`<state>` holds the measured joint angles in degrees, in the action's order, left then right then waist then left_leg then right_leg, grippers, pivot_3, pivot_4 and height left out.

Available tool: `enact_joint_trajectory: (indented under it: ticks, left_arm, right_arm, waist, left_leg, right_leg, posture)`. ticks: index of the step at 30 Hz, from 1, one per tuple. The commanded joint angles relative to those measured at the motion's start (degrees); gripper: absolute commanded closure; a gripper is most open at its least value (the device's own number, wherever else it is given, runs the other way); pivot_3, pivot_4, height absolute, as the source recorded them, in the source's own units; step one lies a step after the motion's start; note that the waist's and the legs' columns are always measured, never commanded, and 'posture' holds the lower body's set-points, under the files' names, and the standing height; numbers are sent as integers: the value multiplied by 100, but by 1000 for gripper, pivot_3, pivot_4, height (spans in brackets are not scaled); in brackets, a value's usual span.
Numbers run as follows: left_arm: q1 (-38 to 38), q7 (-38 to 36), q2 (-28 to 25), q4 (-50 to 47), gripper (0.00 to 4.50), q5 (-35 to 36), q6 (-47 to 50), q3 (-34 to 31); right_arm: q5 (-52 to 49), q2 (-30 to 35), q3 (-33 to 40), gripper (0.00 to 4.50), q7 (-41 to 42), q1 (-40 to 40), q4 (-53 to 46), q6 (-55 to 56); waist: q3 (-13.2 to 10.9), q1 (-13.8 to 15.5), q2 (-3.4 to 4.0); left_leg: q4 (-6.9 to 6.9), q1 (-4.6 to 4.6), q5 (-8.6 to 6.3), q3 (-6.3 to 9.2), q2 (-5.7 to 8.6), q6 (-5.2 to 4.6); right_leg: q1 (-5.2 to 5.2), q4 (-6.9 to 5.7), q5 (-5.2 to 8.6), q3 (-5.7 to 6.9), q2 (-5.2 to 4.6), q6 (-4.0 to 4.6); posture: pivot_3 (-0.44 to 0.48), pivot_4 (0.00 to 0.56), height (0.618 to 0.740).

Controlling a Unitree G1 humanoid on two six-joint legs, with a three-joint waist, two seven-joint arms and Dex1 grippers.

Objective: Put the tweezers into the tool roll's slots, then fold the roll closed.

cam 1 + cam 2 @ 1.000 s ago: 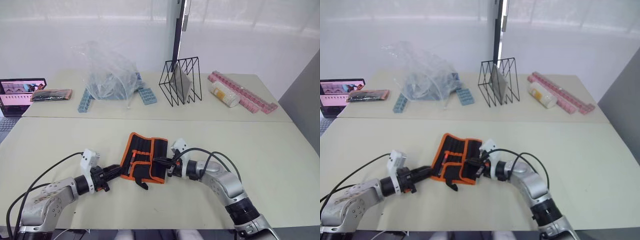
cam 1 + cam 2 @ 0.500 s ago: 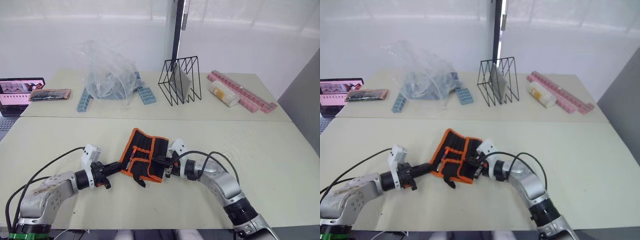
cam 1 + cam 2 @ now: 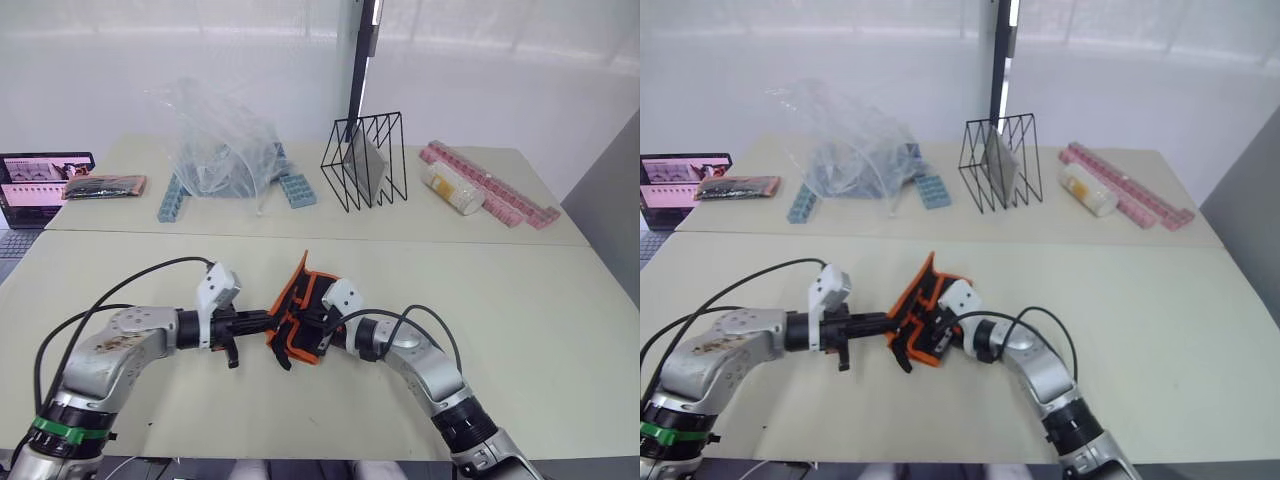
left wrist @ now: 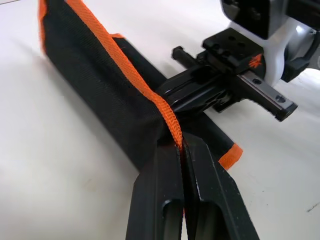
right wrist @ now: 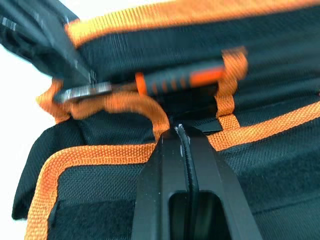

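The folding step is in hand: the left gripper [image 3: 268, 319] has its jaws pinched shut on the orange-bound edge of the tool roll [image 3: 303, 315], lifting that flap steeply off the desk [image 3: 560, 320] near its front-centre. The right gripper [image 3: 318, 326] has its jaws closed on a thin fold of the roll's inner face, pinning the opposite side. By judgement, the next move calls for carrying the raised flap over the right half; the roll is limp woven black fabric with ribbed orange webbing.
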<state>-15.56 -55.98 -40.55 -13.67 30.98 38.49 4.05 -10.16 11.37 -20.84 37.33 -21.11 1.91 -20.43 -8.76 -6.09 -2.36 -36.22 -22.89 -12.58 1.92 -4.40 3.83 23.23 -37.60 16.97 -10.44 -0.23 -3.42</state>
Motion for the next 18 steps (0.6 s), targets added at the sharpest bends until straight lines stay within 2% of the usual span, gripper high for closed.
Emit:
enact_joint_trajectory:
  ticks: [1, 7, 11, 18]
  left_arm:
    - [-279, 35, 256, 46, 4455, -145, -78, 290]
    - [-475, 46, 638, 370, 4455, -540, -167, 869]
    - [-400, -25, 645, 588, 4455, -990, -408, 1226]
    - [-238, -132, 603, 540, 4455, -1094, -622, 1139]
  right_arm:
    - [175, 66, -1, 4500, -75, 164, 227, -164]
    - [131, 140, 111, 4500, -74, 283, 59, -218]
    - [81, 214, 242, 4500, -59, 342, -34, -234]
    - [-150, 410, 517, 4500, 115, 414, -358, -292]
  waist:
    - [0, 39, 0]
    - [3, 122, 5]
    - [6, 224, 5]
    - [6, 279, 7]
  left_leg:
    - [-1, 1, 0, 1, 0, 0]
    - [-10, 3, 0, 10, 6, 0]
    - [-18, 6, 0, 12, 12, -1]
    - [-26, 8, 0, 15, 15, -1]
  right_leg:
    - [-1, 0, 0, 1, 0, 0]
    - [-14, -2, 0, 8, -4, -2]
    - [-22, -2, 1, 11, -11, -7]
    - [-31, -2, 2, 15, -15, -9]
  posture:
    - [0, 150, 720]
    - [0, 150, 720]
    - [0, 150, 720]
    - [0, 150, 720]
